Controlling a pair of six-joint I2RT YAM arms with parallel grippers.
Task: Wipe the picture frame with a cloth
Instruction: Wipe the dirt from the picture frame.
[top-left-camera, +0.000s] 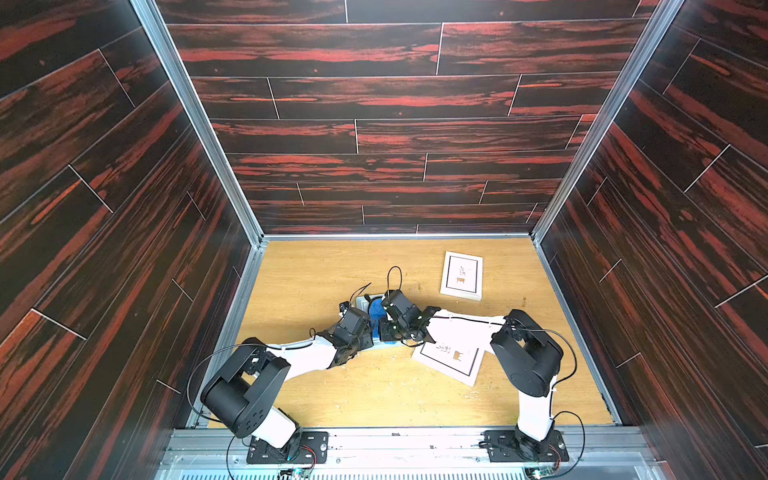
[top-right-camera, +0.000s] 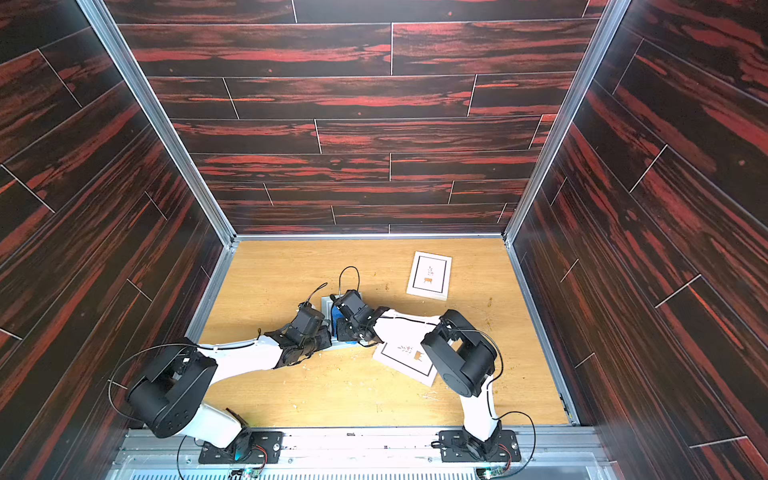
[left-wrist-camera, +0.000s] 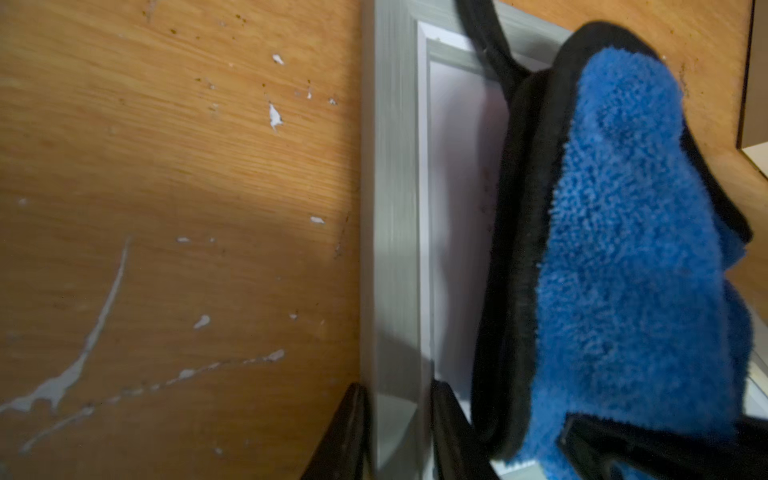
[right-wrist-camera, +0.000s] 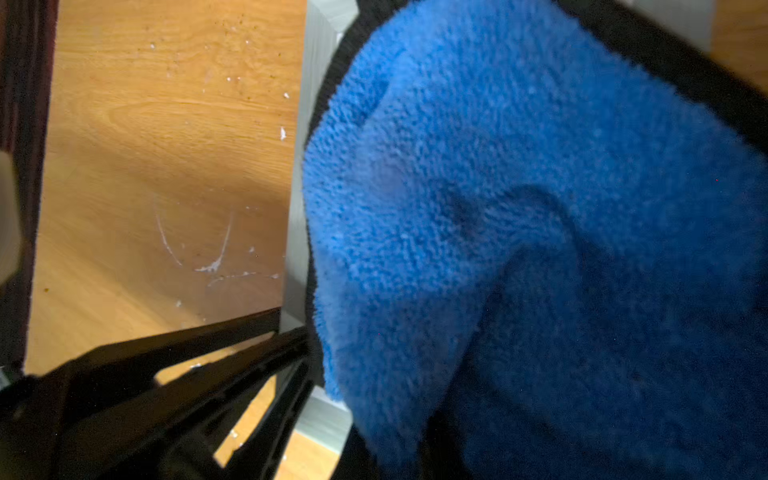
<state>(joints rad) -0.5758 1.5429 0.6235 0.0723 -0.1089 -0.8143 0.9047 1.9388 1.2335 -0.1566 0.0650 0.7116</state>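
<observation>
Frames first: three lie flat on the pale oak-grain wooden tabletop (top-left-camera: 332, 270). One rectangular white picture frame (top-left-camera: 462, 275), holding a small print of a plant and a brown stand, sits alone toward the far right. A second white-bordered picture frame (top-left-camera: 451, 361) with a similar print lies nearer and at an angle, one end tucked under the right arm. The third, a rectangular grey picture frame (left-wrist-camera: 390, 208) with a brushed look, lies mid-table where the two arms meet. In both top views the wrists hide most of it.

There is one cloth. The bright blue fluffy microfibre cloth (right-wrist-camera: 498, 208) with black edge trim is bunched up on the face of the grey picture frame. It covers much of that face, leaving one long rail and a strip of the pane bare.

There are two grippers. The left gripper (left-wrist-camera: 399, 386) has its black fingers (left-wrist-camera: 349, 432) on either side of that bare rail, narrowly parted and clamped onto it. The right gripper (top-left-camera: 390, 331) is down on the cloth, its jaws closed almost fully with blue pile pinched between them. In the left wrist view a black finger lies across the fluff.

Three dark red-and-black wood-pattern wall panels (top-left-camera: 374, 104) box in the table.
</observation>
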